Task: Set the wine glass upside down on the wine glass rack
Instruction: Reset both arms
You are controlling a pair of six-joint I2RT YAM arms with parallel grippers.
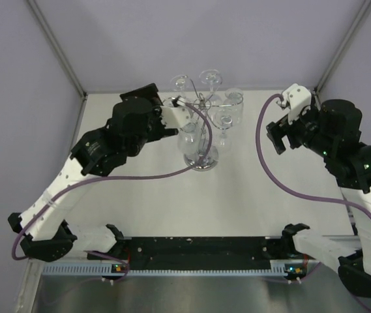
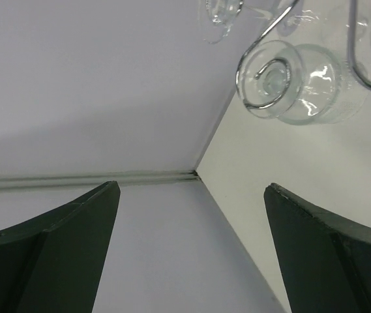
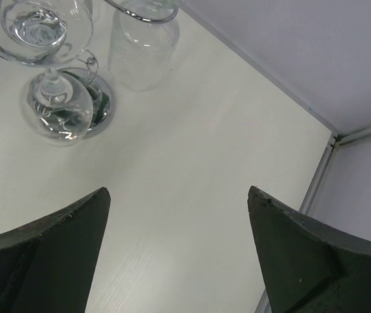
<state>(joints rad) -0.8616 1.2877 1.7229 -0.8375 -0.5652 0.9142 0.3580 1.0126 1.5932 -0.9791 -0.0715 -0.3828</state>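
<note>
The chrome wine glass rack [image 1: 200, 160] stands at the back middle of the table on its round mirrored base [image 3: 102, 104]. Several clear wine glasses hang upside down from its curled arms, among them one at the front left [image 1: 188, 138] and one at the right [image 1: 224, 121]. My left gripper [image 1: 177, 119] is open and empty just left of the rack. In its wrist view the jaws [image 2: 192, 195] stand wide apart below a hanging glass [image 2: 306, 81] on a scroll arm [image 2: 263, 72]. My right gripper [image 1: 276, 137] [image 3: 178, 192] is open and empty, off to the rack's right.
Pale walls enclose the table at the back and sides, with metal corner posts [image 1: 58, 55]. A purple cable [image 1: 139, 175] runs from the left arm across the table in front of the rack. A black rail [image 1: 198, 251] lies along the near edge.
</note>
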